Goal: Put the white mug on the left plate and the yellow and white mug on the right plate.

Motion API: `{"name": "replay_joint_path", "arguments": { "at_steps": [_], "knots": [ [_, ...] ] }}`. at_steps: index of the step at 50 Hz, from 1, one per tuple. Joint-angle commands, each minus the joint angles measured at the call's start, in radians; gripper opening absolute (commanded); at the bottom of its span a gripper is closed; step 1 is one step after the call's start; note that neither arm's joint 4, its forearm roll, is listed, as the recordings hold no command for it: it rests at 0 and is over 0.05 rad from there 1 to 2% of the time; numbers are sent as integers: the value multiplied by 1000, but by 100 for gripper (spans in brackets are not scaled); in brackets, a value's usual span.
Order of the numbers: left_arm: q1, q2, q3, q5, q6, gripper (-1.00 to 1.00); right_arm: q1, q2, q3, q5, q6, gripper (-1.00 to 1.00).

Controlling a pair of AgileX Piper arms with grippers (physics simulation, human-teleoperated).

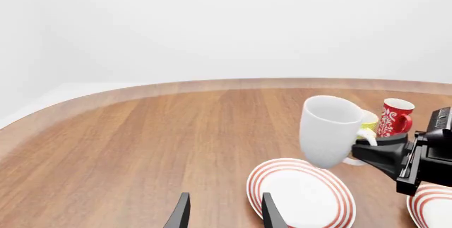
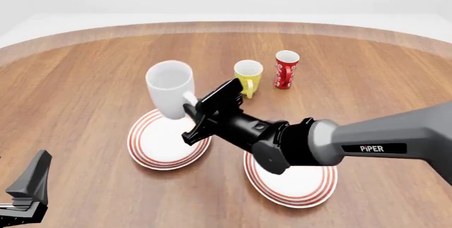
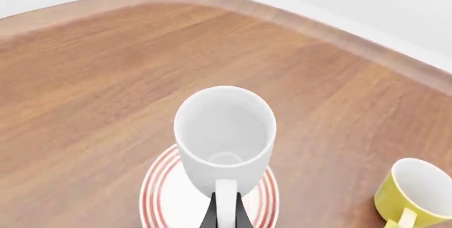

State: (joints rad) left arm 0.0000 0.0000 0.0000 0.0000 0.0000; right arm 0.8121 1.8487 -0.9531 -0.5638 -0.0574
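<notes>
White mug (image 2: 169, 88): we hold it by its loop handle, lifted off the counter (image 2: 84, 80) and hanging over the left plate (image 2: 152, 156), mouth up with a slight tilt, so it can come straight down onto the plate.
Right gripper (image 2: 196, 116): its jaws are closed on the mug's handle; we grip there because the body looks too wide to span, and it keeps the fingers outside the plate's rim.
Height: in the left wrist view the mug's base sits above the plate's rings, so we judge a gap remains, though how much we cannot tell.
Left gripper (image 1: 224, 213): its jaws stand parted and hold nothing; we keep it low and back at the near edge, out of the right arm's path.
Yellow and white mug (image 2: 248, 75): upright on the counter beyond the plates, handle toward us, waiting its turn.
Right plate (image 2: 297, 191): bare under the right arm's forearm, partly hidden there.
Red patterned cup (image 2: 286, 69): just beside the yellow and white mug; we leave it alone.
</notes>
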Motion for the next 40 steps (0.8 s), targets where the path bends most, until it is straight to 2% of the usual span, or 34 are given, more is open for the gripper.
{"name": "replay_joint_path", "arguments": {
  "at_steps": [1, 40],
  "knots": [
    [0, 0, 0, 0, 0, 100, 11, 34, -22, 0, 18, -100],
    [0, 0, 0, 0, 0, 100, 36, 117, -81, 20, 57, -100]
  ]
}}
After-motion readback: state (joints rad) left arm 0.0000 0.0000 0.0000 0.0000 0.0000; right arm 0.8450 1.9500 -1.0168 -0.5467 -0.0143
